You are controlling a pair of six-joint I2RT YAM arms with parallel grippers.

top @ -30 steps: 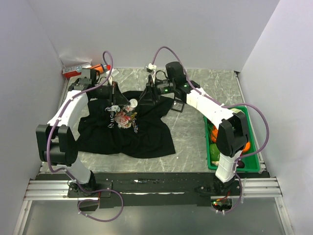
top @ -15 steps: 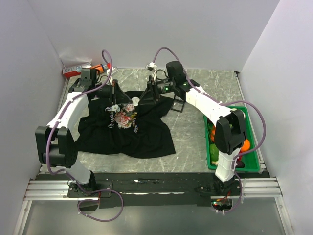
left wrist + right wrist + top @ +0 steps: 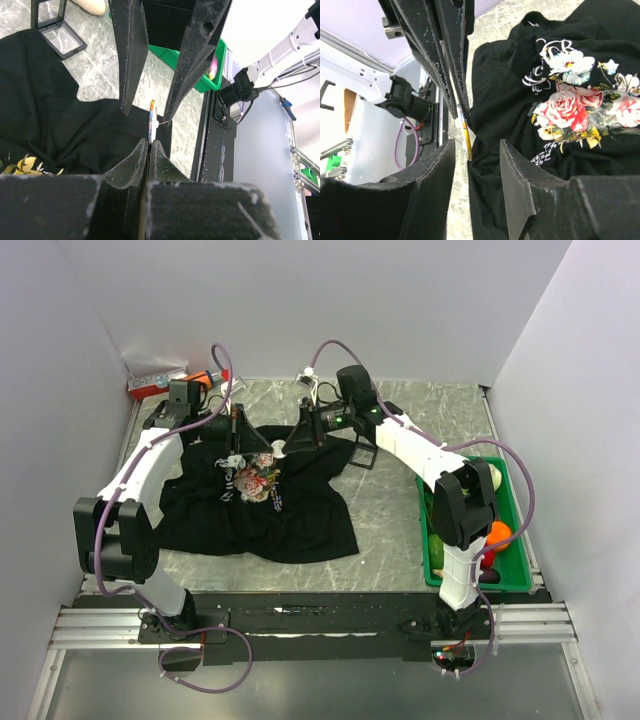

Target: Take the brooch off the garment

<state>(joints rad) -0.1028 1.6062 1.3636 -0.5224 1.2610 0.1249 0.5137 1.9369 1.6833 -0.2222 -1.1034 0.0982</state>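
The garment [image 3: 260, 505] is a black T-shirt with a rose print [image 3: 570, 107], spread over the left half of the table. The brooch [image 3: 465, 131] shows edge-on as a thin yellowish piece in the air well above the shirt [image 3: 75, 130]. My left gripper [image 3: 149, 145] is shut on the brooch [image 3: 151, 114], reaching in from the left [image 3: 264, 444]. My right gripper [image 3: 477, 145] faces it from the right [image 3: 282, 448]. It is open, one finger on each side of the brooch [image 3: 272, 449], touching neither the piece nor the cloth.
A small open black box [image 3: 362, 455] lies just right of the shirt [image 3: 52, 27]. A green bin [image 3: 512, 540] of fruit stands at the right edge. Red and white items [image 3: 160, 388] sit in the back left corner.
My right gripper's jaws have narrowed somewhat around the brooch, and the right arm's elbow has shifted slightly. The left gripper has kept its hold in place.
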